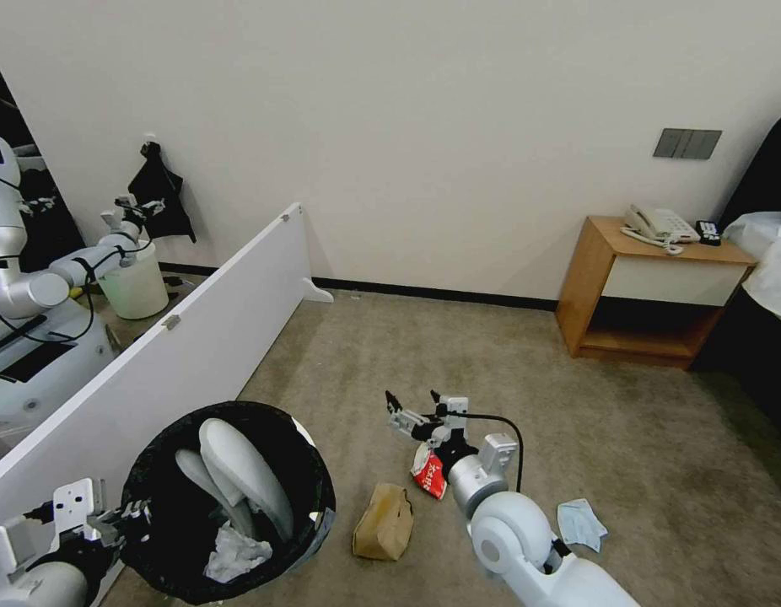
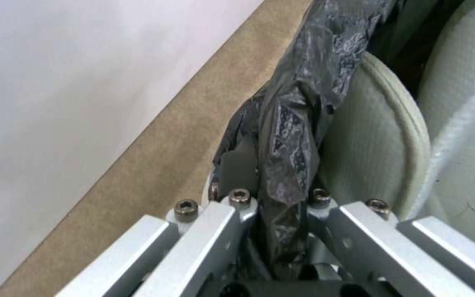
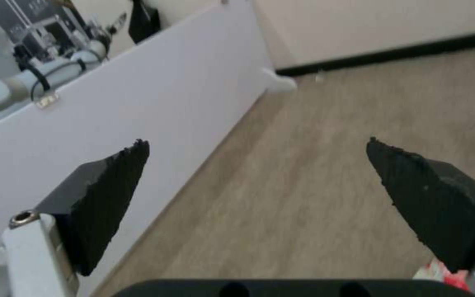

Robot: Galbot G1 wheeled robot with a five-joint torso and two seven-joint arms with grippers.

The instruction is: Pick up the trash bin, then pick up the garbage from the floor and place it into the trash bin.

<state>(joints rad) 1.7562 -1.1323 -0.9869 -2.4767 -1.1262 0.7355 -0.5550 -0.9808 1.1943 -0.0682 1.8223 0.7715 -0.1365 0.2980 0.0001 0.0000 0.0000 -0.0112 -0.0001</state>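
Observation:
The trash bin [image 1: 310,497], lined with a black bag, stands at the lower left beside a white panel. Two white slippers [image 1: 243,472] and a crumpled tissue [image 1: 234,552] lie inside it. My left gripper [image 1: 125,516] is shut on the bin's rim; the left wrist view shows the black bag [image 2: 292,123] pinched at my left gripper [image 2: 278,206], with a slipper [image 2: 369,144] just beyond. My right gripper [image 1: 414,406] hangs open over bare carpet, its pads [image 3: 111,185] wide apart. A red snack packet [image 1: 428,474] lies under its wrist, a brown paper bag [image 1: 384,521] between packet and bin, a pale-blue mask [image 1: 580,523] to the right.
A long white panel [image 1: 196,337] runs along the left, close to the bin. Behind it are another robot arm and a pale bucket [image 1: 136,287]. A wooden nightstand [image 1: 652,287] with a telephone stands against the far wall at right. Open carpet [image 1: 492,362] lies ahead.

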